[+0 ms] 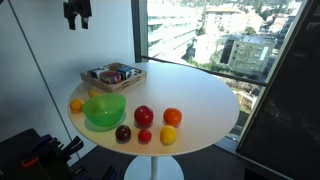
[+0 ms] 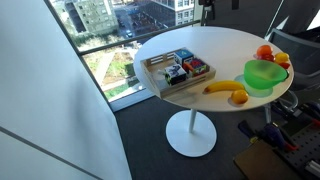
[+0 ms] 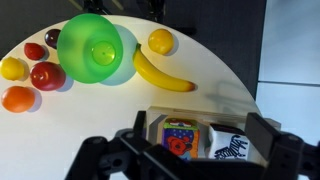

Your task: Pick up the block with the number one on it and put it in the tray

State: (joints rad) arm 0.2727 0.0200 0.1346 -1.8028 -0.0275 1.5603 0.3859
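A round white counter (image 1: 200, 95) is standing beside a tall window over a city. The pincer (image 1: 77, 12) is hanging high above the counter's edge, well apart from everything on it. In the wrist view its two dark fingers (image 3: 135, 130) are standing spread apart with nothing between them, so it is open and empty.

The tray (image 1: 99, 75), shallow and of light wood, is sitting near the counter's edge in both exterior views (image 2: 152, 63). It is already holding several blocks. The wrist view is looking almost straight down on them: a block with a colourful pale face (image 3: 180, 137) is lying just below the pincer, and a white one with a dark zebra picture is lying close beside it. No number one can be read on any face, so which block carries the one cannot be told. By my judgement, the coming move is a straight descent, since the blocks are lying directly beneath the spread fingers.

Counted in the wrist view: one green bowl (image 3: 91, 48), one banana (image 3: 160, 75), one orange (image 3: 17, 98), one lemon (image 3: 12, 68), one small yellow fruit (image 3: 160, 41), one red apple (image 3: 46, 75), one small red fruit and one small dark purple fruit (image 3: 35, 50). All the fruit is lying away from the tray.
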